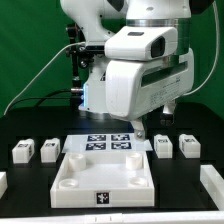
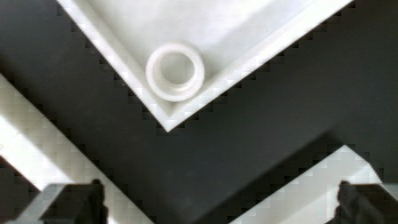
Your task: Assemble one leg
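When looked at from the exterior view, starting at that view's left: first leg (image 1: pixel 22 152) and second leg (image 1: pixel 48 150) side by side on the black surface (image 1: pixel 25 130), close together but not touching, well apart from the claw (image 1: pixel 141 127). Next, in the middle, the marker board (image 1: pixel 108 143) lying flat, with the big white tray piece (image 1: pixel 105 182) just in front of it, nearer the camera. Up over the marker board's corner on the exterior view's right, the claw, hanging under the large white arm (image 1: pixel 140 70) and touching no leg. Just to the exterior view's right of the claw and lower down, third leg (image 1: pixel 163 147), the nearest one to it, then fourth leg (image 1: pixel 187 147) beside that. Dark marks on the faces of these small blocks turned to the camera.

Bare black surface between the second leg and the marker board, and a thinner strip between the marker board and the third leg. More white pieces cut off at both lower edges, too little seen to name.

From the wrist view: claw (image 2: pixel 217 203) wide open, dark fingers (image 2: pixel 71 205) far apart, holding nothing. Under it, one pointed corner of the tray piece (image 2: pixel 249 40) with a round socket (image 2: pixel 175 70) in it. Black surface (image 2: pixel 196 160) all round that corner.
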Controlling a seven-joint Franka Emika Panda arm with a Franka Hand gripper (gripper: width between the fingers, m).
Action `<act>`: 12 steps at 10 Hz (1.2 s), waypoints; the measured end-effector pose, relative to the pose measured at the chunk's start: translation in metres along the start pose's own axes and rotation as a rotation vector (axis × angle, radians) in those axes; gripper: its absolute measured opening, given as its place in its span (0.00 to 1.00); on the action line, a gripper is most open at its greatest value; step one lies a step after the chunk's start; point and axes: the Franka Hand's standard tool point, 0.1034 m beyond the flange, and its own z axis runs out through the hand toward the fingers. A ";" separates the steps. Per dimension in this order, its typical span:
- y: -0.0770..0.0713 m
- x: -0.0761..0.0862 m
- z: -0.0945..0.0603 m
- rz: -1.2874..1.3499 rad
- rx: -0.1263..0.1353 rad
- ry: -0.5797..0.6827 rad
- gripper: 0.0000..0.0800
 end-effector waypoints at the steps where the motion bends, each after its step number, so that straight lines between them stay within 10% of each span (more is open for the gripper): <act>1: 0.000 0.000 0.000 0.000 0.000 0.000 0.81; 5: -0.021 -0.004 0.008 -0.084 -0.003 0.006 0.81; 8: -0.067 -0.057 0.021 -0.454 0.019 -0.018 0.81; 12: -0.070 -0.080 0.027 -0.639 0.028 -0.024 0.81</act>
